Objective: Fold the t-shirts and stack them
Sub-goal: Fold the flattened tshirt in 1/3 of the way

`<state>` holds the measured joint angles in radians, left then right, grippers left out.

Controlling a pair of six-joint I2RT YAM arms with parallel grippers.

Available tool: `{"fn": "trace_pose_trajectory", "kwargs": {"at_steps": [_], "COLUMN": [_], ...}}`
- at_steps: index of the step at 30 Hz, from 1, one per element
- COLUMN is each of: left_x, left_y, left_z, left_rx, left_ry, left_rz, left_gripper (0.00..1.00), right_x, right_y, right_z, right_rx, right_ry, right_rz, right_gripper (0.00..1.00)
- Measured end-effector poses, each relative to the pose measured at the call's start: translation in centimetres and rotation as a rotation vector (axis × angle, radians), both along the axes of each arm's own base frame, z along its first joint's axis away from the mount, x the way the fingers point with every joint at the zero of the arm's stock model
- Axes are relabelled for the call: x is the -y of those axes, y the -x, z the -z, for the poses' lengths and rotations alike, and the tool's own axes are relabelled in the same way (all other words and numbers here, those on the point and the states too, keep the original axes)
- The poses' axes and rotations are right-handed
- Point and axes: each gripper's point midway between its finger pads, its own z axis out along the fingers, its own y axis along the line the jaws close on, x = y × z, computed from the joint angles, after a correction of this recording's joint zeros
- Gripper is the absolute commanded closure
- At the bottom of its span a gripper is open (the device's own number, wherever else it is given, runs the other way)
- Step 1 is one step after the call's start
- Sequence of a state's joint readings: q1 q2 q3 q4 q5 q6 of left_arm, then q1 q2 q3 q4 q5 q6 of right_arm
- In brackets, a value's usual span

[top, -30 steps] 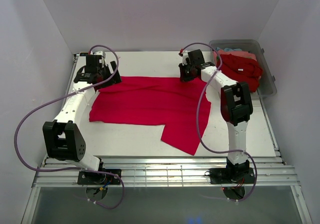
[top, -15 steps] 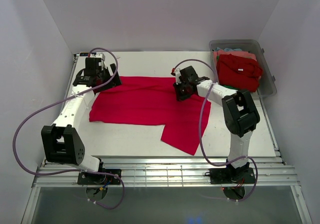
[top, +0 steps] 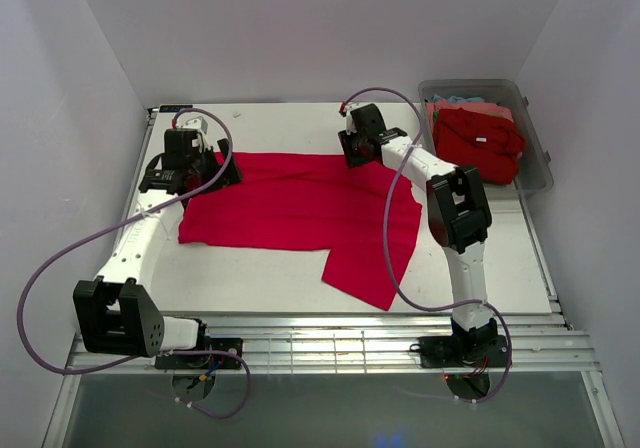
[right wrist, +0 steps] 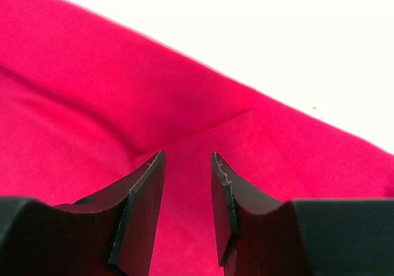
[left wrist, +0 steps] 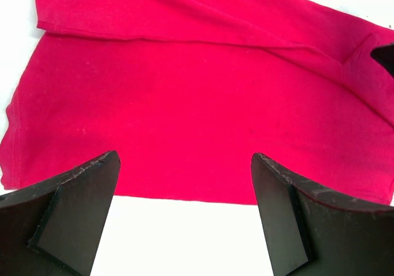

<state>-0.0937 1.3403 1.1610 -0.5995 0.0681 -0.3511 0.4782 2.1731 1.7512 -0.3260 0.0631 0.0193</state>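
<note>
A red t-shirt (top: 300,203) lies spread flat on the white table (top: 260,273), with one flap reaching toward the near edge. My left gripper (top: 190,168) is wide open over the shirt's far left corner. In the left wrist view it (left wrist: 184,159) hovers at the hem of the shirt (left wrist: 184,91) and holds nothing. My right gripper (top: 353,153) is at the shirt's far edge, right of centre. In the right wrist view it (right wrist: 188,158) has its jaws a narrow gap apart just over a seam of the shirt (right wrist: 92,91).
A grey plastic bin (top: 537,173) stands at the back right, holding crumpled red shirts (top: 480,138) and a bit of light blue cloth. White walls close in on the left, back and right. The arm bases sit at the near edge.
My right gripper swung forward onto the shirt, then moved back to its far edge, left of where it began. My left gripper shifted slightly nearer along the left corner.
</note>
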Motion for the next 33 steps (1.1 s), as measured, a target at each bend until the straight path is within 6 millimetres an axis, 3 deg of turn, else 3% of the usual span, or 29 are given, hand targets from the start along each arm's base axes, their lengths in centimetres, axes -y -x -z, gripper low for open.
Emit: {"fn": "trace_pose_trajectory", "kwargs": {"at_steps": [14, 25, 33], "left_x": [-0.2, -0.1, -0.1], "left_y": [0.0, -1.1, -1.3], "left_z": [-2.7, -1.0, -0.7], "left_rx": [0.136, 0.1, 0.096], "left_ry": [-0.031, -0.033, -0.033], "left_rz": [0.035, 0.035, 0.035], "left_gripper": [0.02, 0.02, 0.02], "right_x": [2.7, 2.8, 3.1], "right_y": [-4.1, -3.9, -3.1], "right_z": [1.8, 2.0, 3.2], "right_rx": [-0.001, -0.018, -0.051], "right_ry": [0.042, 0.044, 0.059], "right_rz": [0.093, 0.09, 0.088], "right_gripper": [0.59, 0.59, 0.6]}}
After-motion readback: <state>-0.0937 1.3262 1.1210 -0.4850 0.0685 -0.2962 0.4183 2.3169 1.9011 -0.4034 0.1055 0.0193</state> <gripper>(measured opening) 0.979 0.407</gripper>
